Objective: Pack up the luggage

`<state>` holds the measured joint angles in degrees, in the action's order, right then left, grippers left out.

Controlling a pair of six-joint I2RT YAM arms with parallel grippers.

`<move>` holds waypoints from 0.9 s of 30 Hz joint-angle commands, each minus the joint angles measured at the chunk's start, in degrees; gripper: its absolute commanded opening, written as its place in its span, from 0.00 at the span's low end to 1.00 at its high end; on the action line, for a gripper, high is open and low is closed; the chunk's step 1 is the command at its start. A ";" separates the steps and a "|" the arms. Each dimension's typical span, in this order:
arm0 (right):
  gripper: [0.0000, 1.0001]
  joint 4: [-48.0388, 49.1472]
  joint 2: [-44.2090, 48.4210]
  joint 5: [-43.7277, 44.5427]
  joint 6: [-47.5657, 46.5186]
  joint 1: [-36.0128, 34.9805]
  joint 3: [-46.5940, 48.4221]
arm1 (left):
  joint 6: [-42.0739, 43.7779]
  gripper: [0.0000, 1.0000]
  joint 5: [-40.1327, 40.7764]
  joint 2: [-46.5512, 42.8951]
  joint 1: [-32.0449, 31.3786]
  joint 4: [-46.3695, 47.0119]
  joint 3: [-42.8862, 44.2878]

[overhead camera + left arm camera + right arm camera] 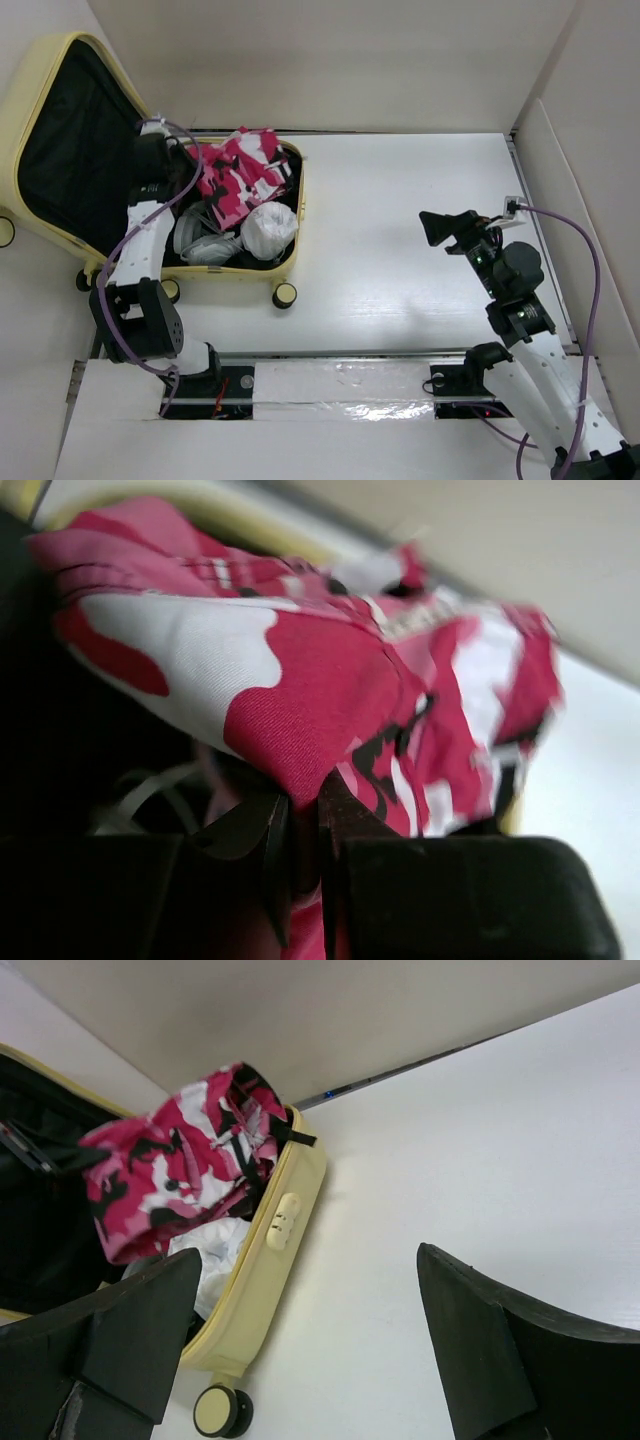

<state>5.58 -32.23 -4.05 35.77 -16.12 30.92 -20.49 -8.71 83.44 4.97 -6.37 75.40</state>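
Note:
The pale yellow luggage (290,258) lies open at the left, its black-lined lid (75,150) leaning back. Inside it are a pink, white and black camouflage garment (240,172), a white bundle (268,228) and grey items. My left gripper (190,165) is over the luggage's back left part, shut on a fold of the camouflage garment (330,690). My right gripper (440,230) is open and empty above the bare table at the right, apart from the luggage (270,1260). The garment (170,1170) also shows in the right wrist view.
White cardboard walls (330,60) enclose the white table on the back and sides. The luggage wheels (285,295) stick out toward the front. The table (420,220) between the luggage and the right arm is bare white surface.

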 commanded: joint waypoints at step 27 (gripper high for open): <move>0.95 2.50 -0.82 -6.84 -2.02 1.79 0.90 | -7.10 0.74 12.75 -22.08 9.71 -6.11 -22.83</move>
<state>5.58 -32.77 -9.13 35.09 -14.63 30.92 -25.61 0.80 65.21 14.37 -12.75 53.45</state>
